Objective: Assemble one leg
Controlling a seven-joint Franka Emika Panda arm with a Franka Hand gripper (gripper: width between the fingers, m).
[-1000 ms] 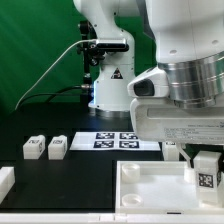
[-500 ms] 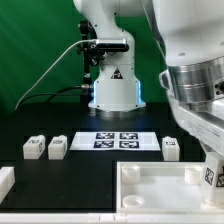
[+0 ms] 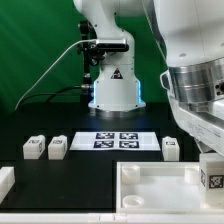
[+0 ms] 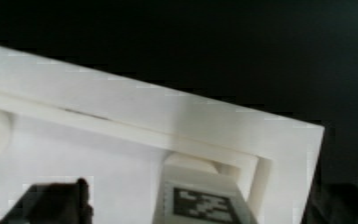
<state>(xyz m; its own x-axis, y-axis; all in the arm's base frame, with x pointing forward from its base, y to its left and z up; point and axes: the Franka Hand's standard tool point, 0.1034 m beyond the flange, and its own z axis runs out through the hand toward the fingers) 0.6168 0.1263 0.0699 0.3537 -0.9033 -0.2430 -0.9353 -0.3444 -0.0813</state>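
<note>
One leg (image 3: 212, 177), a small white block with a black-and-white tag, stands upright at the tray's corner on the exterior view's right. The large white tray (image 3: 150, 178) lies at the front. In the wrist view the leg (image 4: 204, 203) sits against the tray's raised rim (image 4: 194, 112). My gripper (image 4: 202, 208) straddles this leg with its dark fingers (image 4: 60, 205) apart, a gap showing on each side of the leg. In the exterior view the arm hides the fingers. Three more legs (image 3: 34, 148), (image 3: 57, 147), (image 3: 171, 149) lie on the black table.
The marker board (image 3: 120, 140) lies at mid table, in front of the robot base (image 3: 112, 95). A white part (image 3: 5, 181) sits at the front edge on the exterior view's left. My arm fills the upper part of the exterior view's right.
The arm has swung toward the exterior view's right and uncovered the leg by the marker board. The leg at the tray has shifted right and a little down. Little changed in the last half second.
</note>
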